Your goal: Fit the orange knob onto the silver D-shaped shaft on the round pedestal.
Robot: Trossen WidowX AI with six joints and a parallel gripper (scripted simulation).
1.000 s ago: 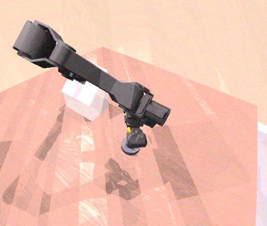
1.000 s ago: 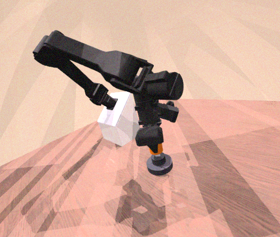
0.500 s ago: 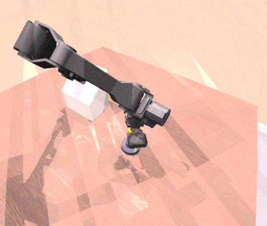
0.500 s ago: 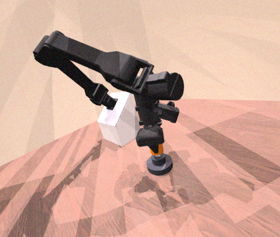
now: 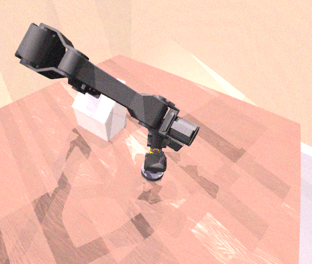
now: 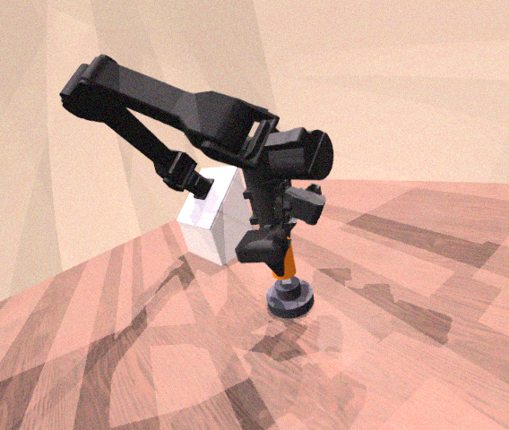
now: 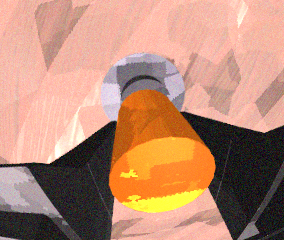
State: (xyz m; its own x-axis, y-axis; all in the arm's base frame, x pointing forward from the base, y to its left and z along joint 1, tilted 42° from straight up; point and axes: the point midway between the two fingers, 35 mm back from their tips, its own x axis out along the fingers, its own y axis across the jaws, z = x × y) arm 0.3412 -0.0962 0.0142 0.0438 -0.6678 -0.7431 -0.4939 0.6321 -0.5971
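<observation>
- One thing sits in my gripper: the knob, pinched between my fingers and held upright, near the middle of the bench, in front of the white block that stands toward the far-left corner.
- Its lower end hangs right over the pedestal, at or just on the raised hub; I cannot tell whether the shaft has entered the hole, as the knob hides it.
- From the wrist view the knob points straight at the pedestal, so centring looks good.
- I judge the step to be seating: the knob is not yet down on the pedestal.
- To do it well, I should keep the knob upright, press gently, and if it balks, twist slowly about its axis until the flats meet.
- Forcing it risks tilting the knob in my grip.
- Only once its rim meets the pedestal should I let go.
</observation>
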